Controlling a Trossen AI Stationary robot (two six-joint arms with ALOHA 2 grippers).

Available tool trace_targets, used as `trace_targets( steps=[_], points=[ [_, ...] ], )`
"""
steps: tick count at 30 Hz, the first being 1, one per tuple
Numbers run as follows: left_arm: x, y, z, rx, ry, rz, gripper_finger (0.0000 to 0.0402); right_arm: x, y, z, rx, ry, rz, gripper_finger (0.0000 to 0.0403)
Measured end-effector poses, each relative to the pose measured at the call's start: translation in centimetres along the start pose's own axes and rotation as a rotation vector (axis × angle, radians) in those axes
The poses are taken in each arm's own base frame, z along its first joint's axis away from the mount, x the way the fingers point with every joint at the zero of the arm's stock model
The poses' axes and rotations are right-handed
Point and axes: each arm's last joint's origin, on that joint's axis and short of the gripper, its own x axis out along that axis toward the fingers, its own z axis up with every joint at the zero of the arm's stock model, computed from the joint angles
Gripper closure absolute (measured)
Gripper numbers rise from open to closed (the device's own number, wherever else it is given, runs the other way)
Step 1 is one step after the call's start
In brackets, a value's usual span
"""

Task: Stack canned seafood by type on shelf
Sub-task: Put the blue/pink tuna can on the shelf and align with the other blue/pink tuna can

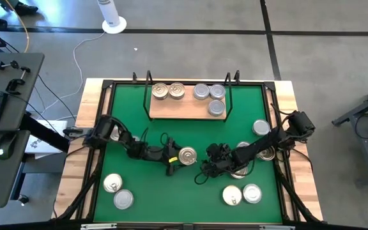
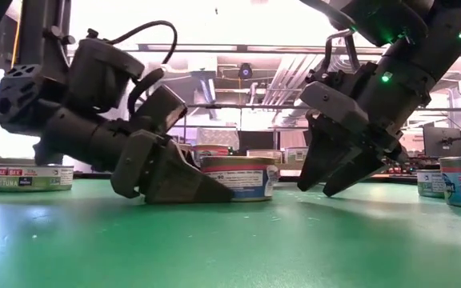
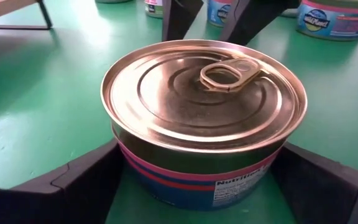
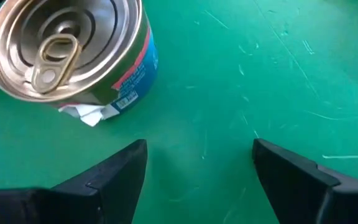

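**Operator:** Report status, left side first.

**Technician:** The left gripper (image 1: 174, 158) is low on the large green mat (image 1: 190, 131), near the mat's middle. Its fingers (image 3: 73, 186) are spread wide, one on each side of a flat round gold-lidded tin with a pull tab and a red-and-blue label (image 3: 204, 118). The left wrist view shows the pads against the tin wall on both sides. The tin rests on the mat.

**Operator:** And the right side?

**Technician:** The right gripper (image 1: 211, 165) is just beside that tin, tips angled down at bare mat, jaws apart and holding nothing. The same gold-lidded tin with a torn label (image 4: 73, 56) lies ahead of it.

**Operator:** Shelf condition?

**Technician:** The light tan wooden shelf board with black metal uprights (image 1: 177, 110) sits at the far edge of the mat. It carries two gold-lidded tins (image 1: 168, 91) on its left half and three silver-grey tins (image 1: 209, 96) on its right half. Other tins stand loose on the mat.

**Operator:** Step in hand?

**Technician:** Judged as pickup of the central gold tin, with the grasp already made. The next move calls for keeping the left fingers squarely on the tin wall, lifting clear, and carrying it to the gold group on the shelf's left half. Keep the right arm out of that path.
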Motion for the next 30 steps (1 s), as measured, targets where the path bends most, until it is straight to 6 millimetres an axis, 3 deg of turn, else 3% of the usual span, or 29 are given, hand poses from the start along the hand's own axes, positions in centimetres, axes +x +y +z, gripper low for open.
trace_targets(
  steps=[23, 30],
  points=[
    [-1.5, -1.5, 1.0, -0.004, 0.003, 0.084, 0.0025, 0.0, 0.0, 0.1, -0.012, -0.032, -0.008, 0.0114],
    [-2.0, -2.5, 0.8, -0.006, -0.017, 0.184, 0.0025, 0.0, 0.0, 0.1, -0.013, -0.031, -0.008, 0.0114]
  ],
)
